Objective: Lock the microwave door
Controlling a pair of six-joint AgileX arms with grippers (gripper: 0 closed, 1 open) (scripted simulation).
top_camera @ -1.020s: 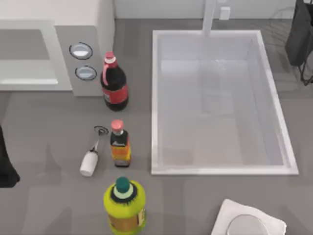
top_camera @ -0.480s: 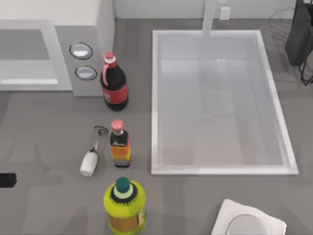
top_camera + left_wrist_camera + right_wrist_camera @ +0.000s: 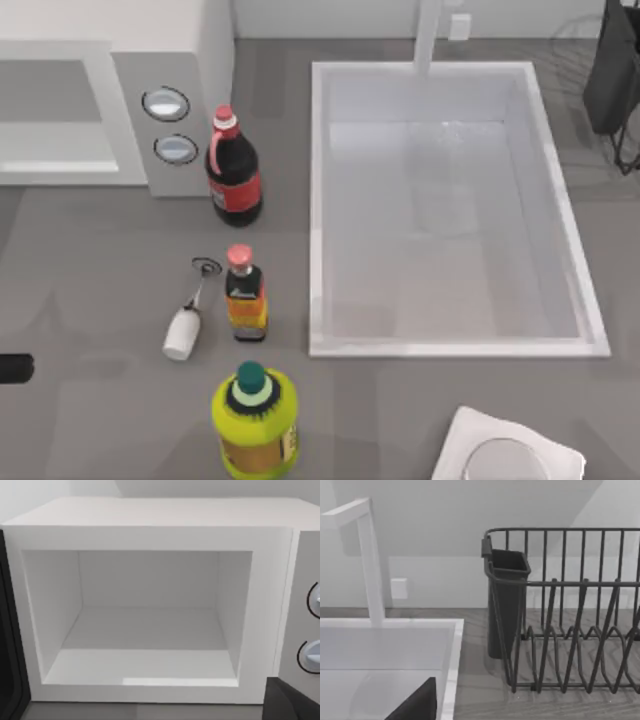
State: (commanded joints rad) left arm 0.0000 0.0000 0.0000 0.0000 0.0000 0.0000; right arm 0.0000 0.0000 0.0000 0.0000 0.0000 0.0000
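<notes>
A white microwave (image 3: 110,95) sits at the ten o'clock corner of a grey worktop (image 3: 120,410), seen from above. Its long axis runs across the worktop from nine toward three o'clock, and its front faces six o'clock. The cavity stands open, a plain pale box in the left wrist view (image 3: 145,625). A grey panel with two round dials (image 3: 167,104) fills the microwave's three o'clock end.

The door (image 3: 9,645) is swung out, showing as a dark upright edge at the cavity's far side from the dials. How far it stands open cannot be told.

The left tool (image 3: 14,368) shows as a small dark shape at the worktop's nine o'clock edge, low down, well apart from the microwave. Whether it is open or closed cannot be told. The right arm (image 3: 612,70) is out of the top view, with a dark wire rack ahead of it at two o'clock; its tool's state cannot be told either.

A white sink (image 3: 318,200) with a tap (image 3: 428,35) takes up the three o'clock half. A cola bottle (image 3: 233,170) stands just beside the dial panel. Toward six o'clock from it are a small sauce bottle (image 3: 244,295), a white whisk-like utensil (image 3: 185,325) and a yellow-green bottle (image 3: 255,420). A white plate (image 3: 510,450) lies at five o'clock.
</notes>
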